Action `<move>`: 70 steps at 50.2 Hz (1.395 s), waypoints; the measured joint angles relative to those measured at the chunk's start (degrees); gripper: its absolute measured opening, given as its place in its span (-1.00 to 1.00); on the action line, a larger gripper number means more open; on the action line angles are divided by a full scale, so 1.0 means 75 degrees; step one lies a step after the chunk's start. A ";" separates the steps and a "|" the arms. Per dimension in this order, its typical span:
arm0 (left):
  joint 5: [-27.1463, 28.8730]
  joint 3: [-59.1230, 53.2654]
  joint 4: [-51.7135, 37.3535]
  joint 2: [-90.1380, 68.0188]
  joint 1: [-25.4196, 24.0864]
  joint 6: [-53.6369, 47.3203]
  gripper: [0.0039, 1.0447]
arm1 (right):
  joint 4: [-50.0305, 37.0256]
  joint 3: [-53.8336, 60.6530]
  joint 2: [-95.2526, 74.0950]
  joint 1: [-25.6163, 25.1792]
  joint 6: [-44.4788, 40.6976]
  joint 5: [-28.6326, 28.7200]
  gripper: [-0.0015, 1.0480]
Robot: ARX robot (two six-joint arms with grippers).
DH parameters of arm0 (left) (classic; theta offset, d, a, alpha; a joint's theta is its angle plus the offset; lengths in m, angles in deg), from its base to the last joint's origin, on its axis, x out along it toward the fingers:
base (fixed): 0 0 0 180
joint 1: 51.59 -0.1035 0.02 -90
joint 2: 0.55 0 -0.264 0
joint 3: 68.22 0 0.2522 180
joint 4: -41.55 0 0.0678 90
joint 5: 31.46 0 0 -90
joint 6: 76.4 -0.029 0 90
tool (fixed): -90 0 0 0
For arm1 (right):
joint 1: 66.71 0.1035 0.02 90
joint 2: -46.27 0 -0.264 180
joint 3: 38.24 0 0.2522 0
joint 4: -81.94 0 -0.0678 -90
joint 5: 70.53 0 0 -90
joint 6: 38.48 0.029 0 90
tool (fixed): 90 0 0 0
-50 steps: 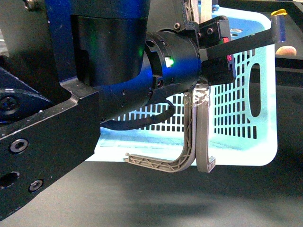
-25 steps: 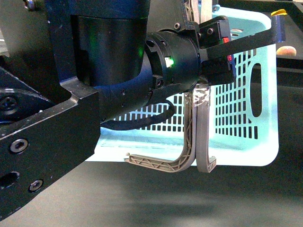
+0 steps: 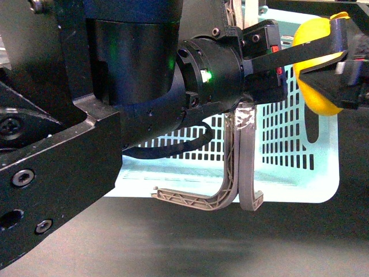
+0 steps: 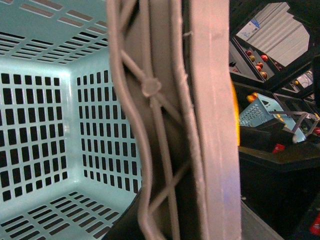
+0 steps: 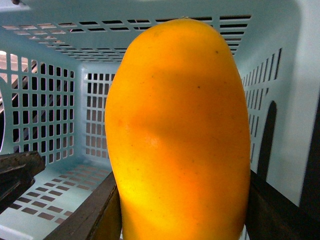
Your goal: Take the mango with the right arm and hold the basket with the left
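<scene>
The pale aqua basket (image 3: 288, 167) stands on the dark table in the front view, its two grey-brown handles (image 3: 239, 167) hanging down its near side. My left gripper (image 3: 262, 57), bulky and black with a green light, is shut on the basket at the top of those handles; the left wrist view shows the handle (image 4: 210, 120) close up beside the basket's slotted wall (image 4: 45, 125). My right gripper (image 3: 331, 72) is shut on the yellow mango (image 3: 314, 95) above the basket's right rim. The mango (image 5: 177, 135) fills the right wrist view, with the basket's inside (image 5: 55, 125) behind it.
My left arm's black body (image 3: 69, 133) fills the left half of the front view and hides that side of the basket. Dark tabletop (image 3: 230, 242) lies in front of the basket. Cluttered dark shelves (image 4: 280, 75) show beyond the handle in the left wrist view.
My right gripper has come into the front view from the right with the mango, over the basket's right rim. The left gripper and basket have not moved.
</scene>
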 joint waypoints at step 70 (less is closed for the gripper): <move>0.0000 -0.0003 0.0050 -0.0023 0.0000 0.0006 -0.70 | 0.3086 0.2087 0.6207 -0.0478 0.1000 -0.2317 0.85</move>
